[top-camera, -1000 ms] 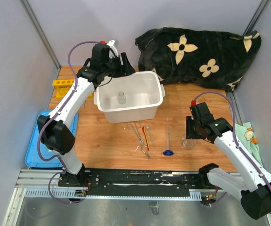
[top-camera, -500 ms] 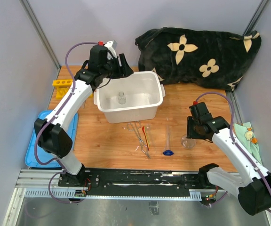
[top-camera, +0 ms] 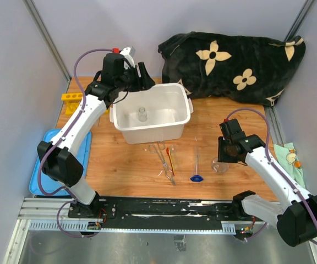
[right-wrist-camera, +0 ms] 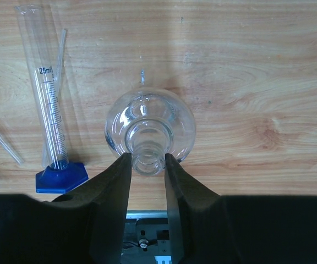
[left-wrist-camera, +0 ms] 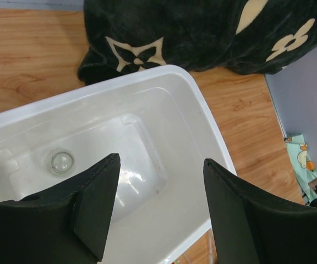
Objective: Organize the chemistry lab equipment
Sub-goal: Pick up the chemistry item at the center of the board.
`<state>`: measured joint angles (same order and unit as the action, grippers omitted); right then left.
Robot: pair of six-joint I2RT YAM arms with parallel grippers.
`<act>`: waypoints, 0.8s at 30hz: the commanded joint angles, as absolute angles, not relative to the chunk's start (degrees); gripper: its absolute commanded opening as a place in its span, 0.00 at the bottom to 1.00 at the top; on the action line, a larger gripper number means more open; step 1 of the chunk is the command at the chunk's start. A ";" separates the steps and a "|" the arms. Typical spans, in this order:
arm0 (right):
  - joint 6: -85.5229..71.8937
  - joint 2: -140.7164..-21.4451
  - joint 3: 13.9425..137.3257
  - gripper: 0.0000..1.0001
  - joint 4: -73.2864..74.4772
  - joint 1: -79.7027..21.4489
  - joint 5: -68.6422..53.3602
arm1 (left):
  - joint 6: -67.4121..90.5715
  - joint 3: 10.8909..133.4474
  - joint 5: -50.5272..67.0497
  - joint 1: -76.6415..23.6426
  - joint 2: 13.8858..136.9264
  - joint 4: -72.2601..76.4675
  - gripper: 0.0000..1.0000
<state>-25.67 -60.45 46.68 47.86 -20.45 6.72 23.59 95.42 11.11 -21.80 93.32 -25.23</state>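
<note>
your right gripper (right-wrist-camera: 147, 159) is down at the flask (right-wrist-camera: 150, 124), which stands upright on the tabletop (top-camera: 125, 159) near the right edge; the two fingers are closed in on its narrow neck, one on each side, and both look to be touching the glass, with the round belly resting on the wood. just to the left of the flask lies the blue-based glass piece (right-wrist-camera: 51, 104), on its side with its blue foot toward the near edge. further left on the wood you have the metal tweezers (top-camera: 163, 159) and the thin red-orange tool (top-camera: 170, 159) lying side by side. your left gripper (left-wrist-camera: 159, 160) hangs above the far left rim of the white bin (left-wrist-camera: 202, 121), its fingers spread wide with nothing between them. one small clear beaker (left-wrist-camera: 61, 161) stands inside the bin. the yellow tube rack (top-camera: 73, 97) sits at the far left edge, the blue lid (top-camera: 40, 170) nearer you on that side, and the black flowered blanket (top-camera: 235, 60) is bunched behind the bin.
</note>
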 commanded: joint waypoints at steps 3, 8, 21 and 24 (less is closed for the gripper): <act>-25.33 -61.14 45.93 0.31 47.83 -19.53 5.58 | 22.82 94.42 10.55 -21.96 91.50 -23.54 0.67; -25.25 -61.77 45.81 0.30 47.73 -19.51 5.56 | 22.64 93.95 10.26 -21.94 91.18 -23.20 0.67; -23.35 -62.84 52.49 0.01 52.53 -19.52 7.26 | 22.59 94.17 10.04 -21.97 91.32 -22.94 0.67; -22.10 -62.94 57.64 0.01 55.37 -19.52 8.82 | 22.76 94.31 9.78 -21.92 91.40 -23.00 0.67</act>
